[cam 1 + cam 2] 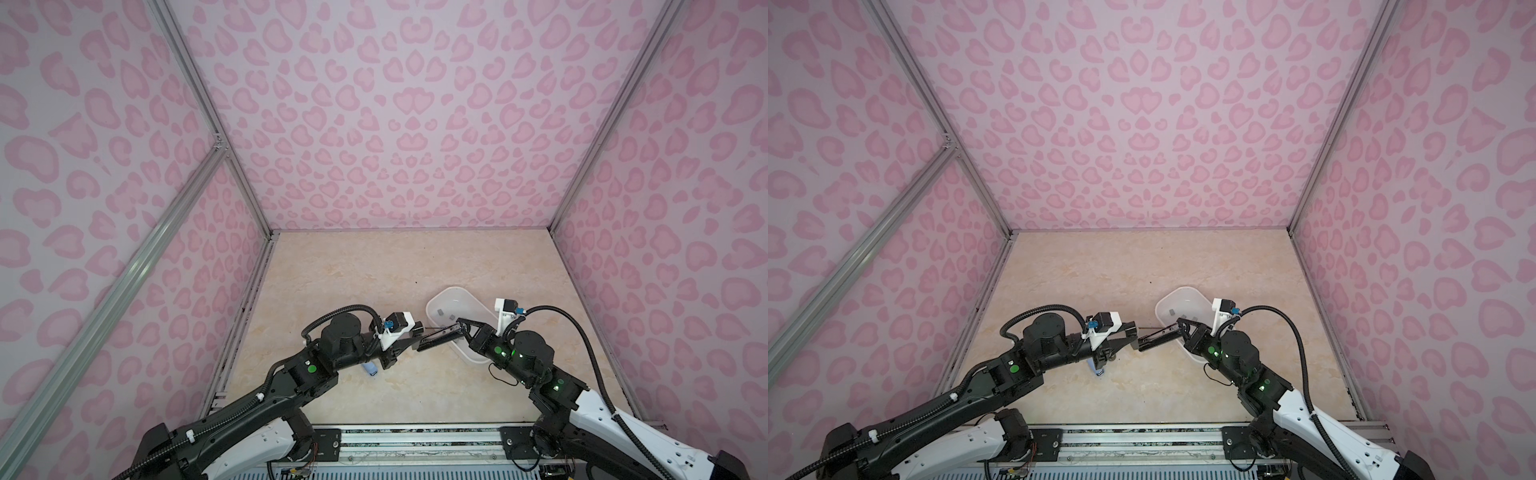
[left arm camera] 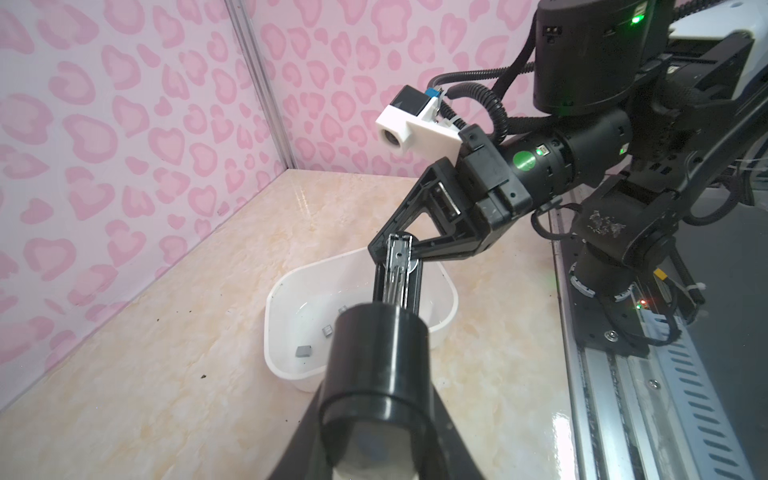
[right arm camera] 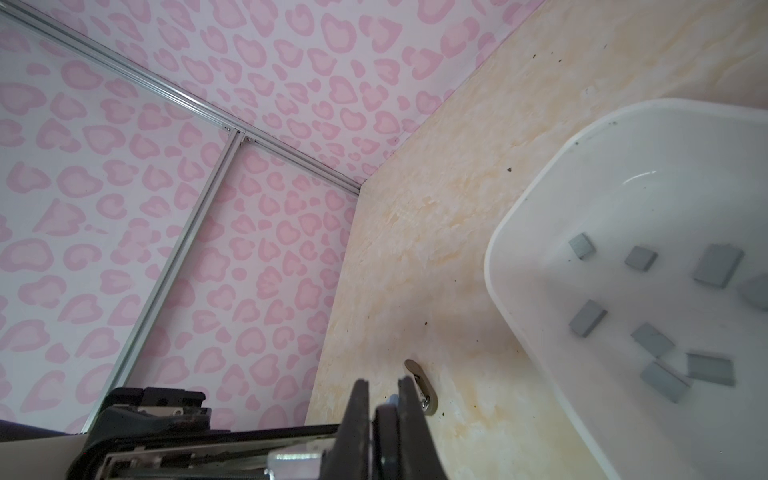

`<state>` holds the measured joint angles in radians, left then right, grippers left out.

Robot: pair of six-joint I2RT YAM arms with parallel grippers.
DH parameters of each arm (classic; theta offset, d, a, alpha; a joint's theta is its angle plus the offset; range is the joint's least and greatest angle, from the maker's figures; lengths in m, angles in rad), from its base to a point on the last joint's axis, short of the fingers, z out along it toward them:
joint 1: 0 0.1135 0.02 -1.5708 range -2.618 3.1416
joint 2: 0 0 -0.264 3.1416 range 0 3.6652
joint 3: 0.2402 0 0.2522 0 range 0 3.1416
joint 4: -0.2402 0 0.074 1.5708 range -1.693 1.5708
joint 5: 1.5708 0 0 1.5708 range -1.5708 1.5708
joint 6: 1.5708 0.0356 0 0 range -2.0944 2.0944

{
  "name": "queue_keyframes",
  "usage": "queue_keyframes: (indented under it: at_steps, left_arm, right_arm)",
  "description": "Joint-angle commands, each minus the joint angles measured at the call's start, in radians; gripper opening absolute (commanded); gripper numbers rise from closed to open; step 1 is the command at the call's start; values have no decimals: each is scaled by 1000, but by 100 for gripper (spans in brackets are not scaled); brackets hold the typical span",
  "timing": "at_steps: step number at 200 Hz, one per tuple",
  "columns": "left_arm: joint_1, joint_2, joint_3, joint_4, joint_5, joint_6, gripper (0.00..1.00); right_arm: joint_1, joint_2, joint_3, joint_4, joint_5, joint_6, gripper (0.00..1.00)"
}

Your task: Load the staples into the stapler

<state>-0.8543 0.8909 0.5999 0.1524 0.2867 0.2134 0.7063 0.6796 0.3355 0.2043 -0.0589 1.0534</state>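
Top views: gripping 1 end of the black stapler (image 1: 438,337) with the left gripper (image 1: 415,341), jaws narrow around it, clear of the table.
Left wrist: pinching the stapler's far rail tip with the right gripper (image 2: 392,245), jaws closed on it, above the white tub (image 2: 274,299).
Right wrist: 8 staples (image 3: 588,318) loose inside the tub.

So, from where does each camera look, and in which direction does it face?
Top views: high behind the arms, facing down and forward at the table and back wall; both arms show, left gripper and right gripper shut on the stapler.
Left wrist: on the left arm, facing along the stapler to the right gripper and white tub.
Right wrist: on the right arm, facing past its own fingers to the side wall; staples lie in the tub.
Shared: both wrist views show stapler and tub.
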Motion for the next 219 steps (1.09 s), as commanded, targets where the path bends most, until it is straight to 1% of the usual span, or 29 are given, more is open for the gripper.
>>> queue_keyframes:
  at_steps: [1,24,50,64,93,95,97,120,133,158,191,209,219]
  left_arm:
    - [11,-26,-21,124,-121,21,4]
    - [15,-25,-37,150,-153,18,4]
    - [17,-9,-34,153,-245,-10,23]
    - [21,1,-45,172,-274,-17,33]
    - [27,24,-34,174,-287,-41,35]
    - [27,27,-34,174,-290,-43,39]
    - [27,27,-35,174,-293,-47,40]
    - [33,36,-38,189,-359,-81,49]
    - [42,41,-38,191,-368,-96,54]
    - [49,46,-38,195,-339,-106,56]
    - [47,16,-45,210,-270,-113,55]
    - [29,11,-45,224,-253,-116,55]
    - [5,18,-27,203,-267,-105,54]
  right_arm:
    - [-38,-15,9,-106,95,-12,0]
    - [-51,0,19,-88,72,-6,0]
    - [-50,20,29,-78,54,-3,0]
    - [-48,23,27,-60,32,3,0]
    - [-11,12,33,-68,58,6,0]
    - [-7,11,33,-68,62,6,0]
    - [-5,9,33,-68,67,7,0]
    - [41,-10,44,-76,126,0,0]
    - [54,-12,54,-85,151,-6,0]
    - [58,14,44,-44,163,2,0]
    - [64,60,75,-51,214,7,0]
    - [79,77,93,-34,256,32,0]
    - [103,90,116,-41,292,37,0]
